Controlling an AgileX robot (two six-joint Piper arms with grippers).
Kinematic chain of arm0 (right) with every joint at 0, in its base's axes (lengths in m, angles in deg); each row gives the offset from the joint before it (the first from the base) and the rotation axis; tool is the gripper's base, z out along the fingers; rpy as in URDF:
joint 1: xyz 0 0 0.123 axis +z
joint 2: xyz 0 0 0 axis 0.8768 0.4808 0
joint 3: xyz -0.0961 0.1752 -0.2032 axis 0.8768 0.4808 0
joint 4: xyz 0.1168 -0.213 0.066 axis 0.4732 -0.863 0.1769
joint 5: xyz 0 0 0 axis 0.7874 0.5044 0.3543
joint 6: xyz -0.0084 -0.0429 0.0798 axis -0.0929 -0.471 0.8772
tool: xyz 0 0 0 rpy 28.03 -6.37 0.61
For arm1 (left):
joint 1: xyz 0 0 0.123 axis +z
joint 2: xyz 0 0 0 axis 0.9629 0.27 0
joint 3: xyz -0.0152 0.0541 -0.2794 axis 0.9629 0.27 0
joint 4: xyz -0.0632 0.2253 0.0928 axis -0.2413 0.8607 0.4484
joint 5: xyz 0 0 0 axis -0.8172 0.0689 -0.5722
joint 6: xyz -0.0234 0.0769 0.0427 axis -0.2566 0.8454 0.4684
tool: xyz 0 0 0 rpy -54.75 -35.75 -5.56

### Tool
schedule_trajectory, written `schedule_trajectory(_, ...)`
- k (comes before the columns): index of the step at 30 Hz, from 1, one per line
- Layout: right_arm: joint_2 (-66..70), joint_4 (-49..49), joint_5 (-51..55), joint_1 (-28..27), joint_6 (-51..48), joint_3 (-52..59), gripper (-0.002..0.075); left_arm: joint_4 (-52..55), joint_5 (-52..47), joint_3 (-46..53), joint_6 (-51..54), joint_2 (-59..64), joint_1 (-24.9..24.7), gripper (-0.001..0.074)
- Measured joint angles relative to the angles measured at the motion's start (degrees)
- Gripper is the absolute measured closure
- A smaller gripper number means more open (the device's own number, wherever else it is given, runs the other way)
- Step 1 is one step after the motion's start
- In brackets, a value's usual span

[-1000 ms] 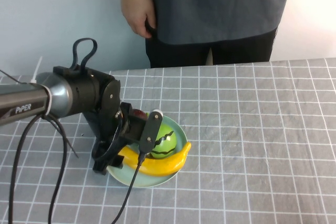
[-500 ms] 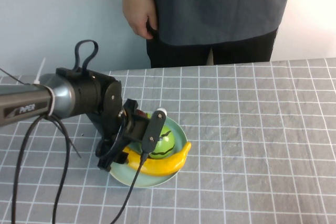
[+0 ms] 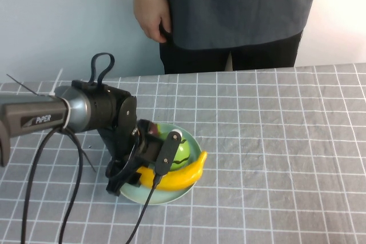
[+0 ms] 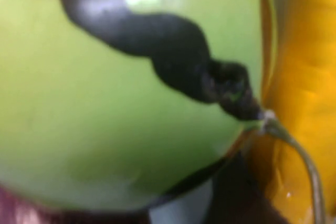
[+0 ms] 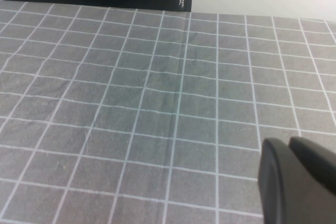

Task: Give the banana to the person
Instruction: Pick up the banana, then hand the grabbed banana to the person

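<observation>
The yellow banana [image 3: 178, 178] lies along the near side of a pale green plate [image 3: 171, 197], beside a round green striped fruit [image 3: 184, 148]. My left gripper [image 3: 143, 170] is open and low over the plate, with its fingers on either side of the banana's left end. In the left wrist view the green fruit [image 4: 105, 103] fills the picture, with the banana [image 4: 304, 51] next to it. The person [image 3: 234, 10] stands behind the table's far edge, one hand [image 3: 150, 15] hanging at the side. My right gripper [image 5: 290, 148] is shut over bare cloth and is out of the high view.
A grey checked cloth [image 3: 286, 141] covers the table. The left arm's black cables [image 3: 63, 198] hang down at the near left. A dark red fruit edge [image 4: 10, 211] shows beside the green fruit.
My left gripper has sunk lower and shifted slightly right over the plate, closer around the banana's left end. The banana and the person have hardly moved.
</observation>
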State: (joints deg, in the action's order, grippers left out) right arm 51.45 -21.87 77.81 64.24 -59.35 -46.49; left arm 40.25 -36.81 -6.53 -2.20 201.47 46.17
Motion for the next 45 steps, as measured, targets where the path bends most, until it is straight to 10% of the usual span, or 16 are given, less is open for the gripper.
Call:
schedule_trajectory(16, 0.0, 0.0, 0.0, 0.0, 0.0, 0.0, 0.0732, -4.1, -11.8, -0.3, -2.8, -11.2, 0.0, 0.0452)
schedule_trajectory(34, 0.0, 0.0, 0.0, 0.0, 0.0, 0.0, 0.0732, -4.0, -7.7, -2.5, -60.2, -31.8, 0.0, 0.0452)
schedule_trajectory(45, 0.0, 0.0, 0.0, 0.0, 0.0, 0.0, 0.0732, 8.3, -6.8, -6.1, -74.3, -29.3, -0.1, 0.0452)
